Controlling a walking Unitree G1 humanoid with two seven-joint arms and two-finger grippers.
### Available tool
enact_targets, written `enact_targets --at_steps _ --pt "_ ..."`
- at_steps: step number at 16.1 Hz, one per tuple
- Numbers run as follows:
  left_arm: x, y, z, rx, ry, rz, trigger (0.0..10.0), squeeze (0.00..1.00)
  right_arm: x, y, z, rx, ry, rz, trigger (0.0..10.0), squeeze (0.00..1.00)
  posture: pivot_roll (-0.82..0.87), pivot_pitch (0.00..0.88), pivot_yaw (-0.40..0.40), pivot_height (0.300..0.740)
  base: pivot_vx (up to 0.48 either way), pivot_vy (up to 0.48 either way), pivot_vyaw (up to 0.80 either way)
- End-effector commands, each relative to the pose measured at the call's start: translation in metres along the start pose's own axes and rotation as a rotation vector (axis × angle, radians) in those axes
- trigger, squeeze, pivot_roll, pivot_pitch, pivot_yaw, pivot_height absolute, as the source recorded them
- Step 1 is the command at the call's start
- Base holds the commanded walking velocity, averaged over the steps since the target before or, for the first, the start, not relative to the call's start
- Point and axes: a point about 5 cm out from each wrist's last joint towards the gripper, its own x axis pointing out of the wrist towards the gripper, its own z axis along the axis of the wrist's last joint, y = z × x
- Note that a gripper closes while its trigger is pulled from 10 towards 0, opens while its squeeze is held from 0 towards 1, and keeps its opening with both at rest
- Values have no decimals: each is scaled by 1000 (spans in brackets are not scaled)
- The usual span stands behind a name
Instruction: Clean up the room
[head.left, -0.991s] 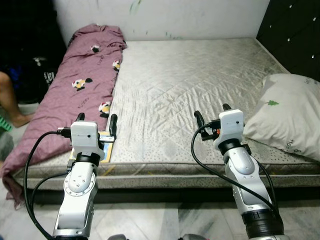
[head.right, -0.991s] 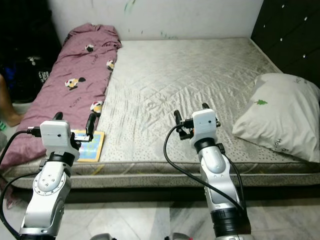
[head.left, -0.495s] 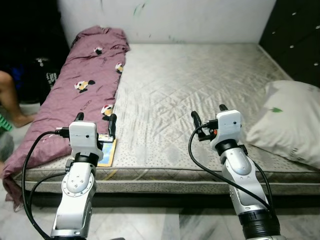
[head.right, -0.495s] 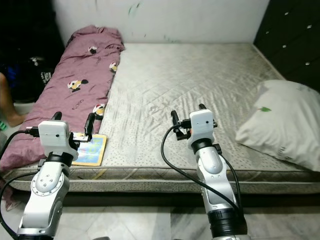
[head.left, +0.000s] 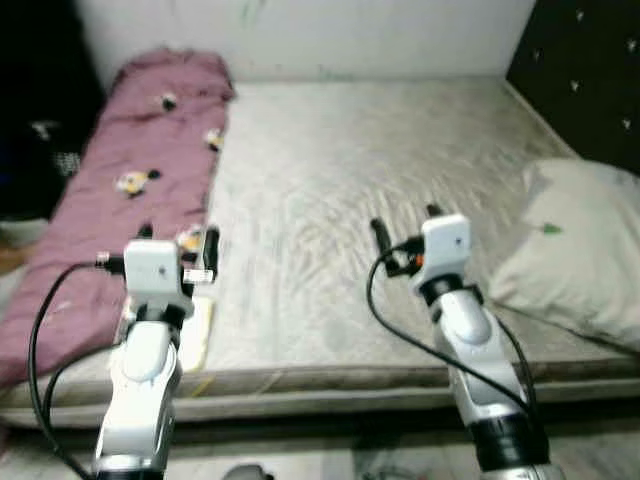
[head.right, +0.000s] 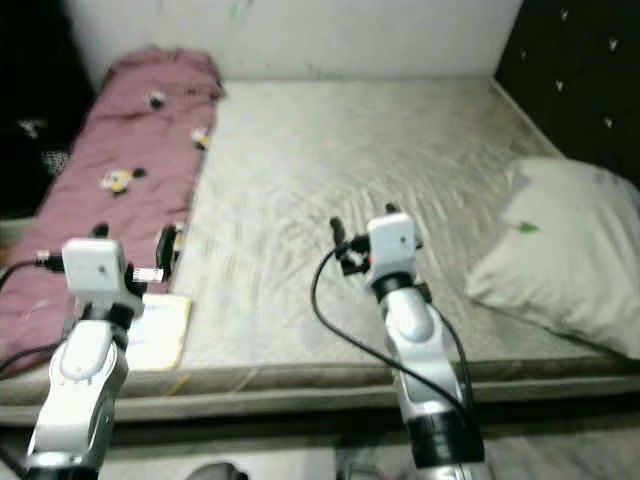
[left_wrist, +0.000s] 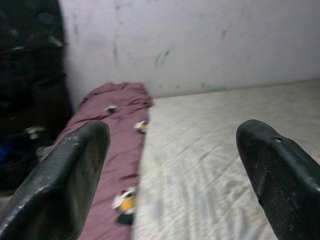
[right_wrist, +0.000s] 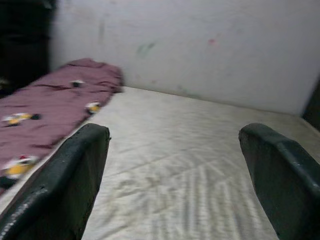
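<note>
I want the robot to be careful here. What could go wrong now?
1. The book lies at the mattress edge, so a bump from the left claw might knock it off.
2. The blanket hangs over the side, and it could snag the robot's legs.
3. The picture is blurred, so reaching now might miss.

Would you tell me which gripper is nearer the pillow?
Right. The right gripper hovers over the mattress just beside the pillow; the left gripper is across the bed, by the blanket.
</note>
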Motion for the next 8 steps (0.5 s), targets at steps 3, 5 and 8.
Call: enact_targets --at_steps 3,5,8 --pt "3 -3 1 25 7 21 10000 0 1 -11 0 -17 3 -36 10000 0 -19 0 11 740 0 0 0" --pt "1 -1 3 43 1 11 10000 0 0 -14 1 -10 -10 -82 10000 0 -14 0 28 740 0 0 0" --pt "-3 0 1 43 7 17 10000 0 -10 -17 1 -3 -21 -131 10000 0 -20 0 35 740 0 0 0"
